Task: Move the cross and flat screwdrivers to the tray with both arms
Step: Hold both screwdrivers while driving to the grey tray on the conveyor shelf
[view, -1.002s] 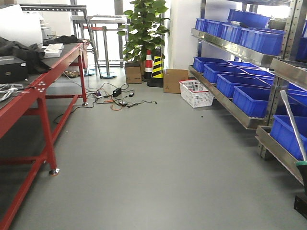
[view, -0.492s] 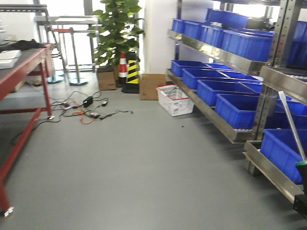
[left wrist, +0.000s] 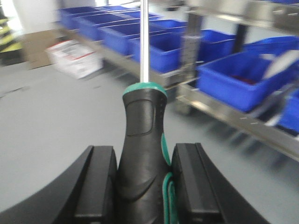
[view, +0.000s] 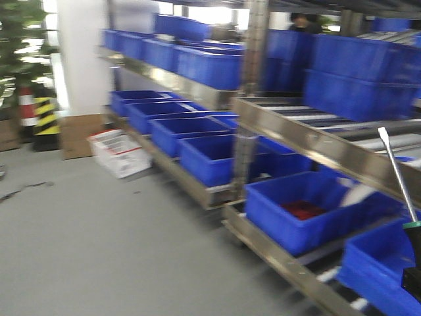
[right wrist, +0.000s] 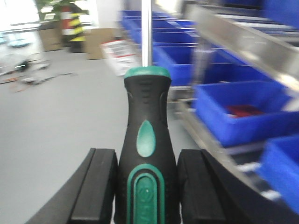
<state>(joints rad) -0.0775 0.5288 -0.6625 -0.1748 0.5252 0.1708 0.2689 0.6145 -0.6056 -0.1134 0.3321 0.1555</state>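
L screwdriver (left wrist: 142, 158) & R screwdriver (right wrist: 146, 140): handles clamped, shafts pointing up.

No lettering is coming through legibly in any view; blur is smearing everything. The white crate (view: 120, 153) on the floor is showing red marks that cannot be read. The screwdriver handle (right wrist: 145, 154) in the right wrist view is carrying a small round emblem, too small to make out. The black-and-yellow striped post (view: 46, 123) is displaying only hazard stripes.
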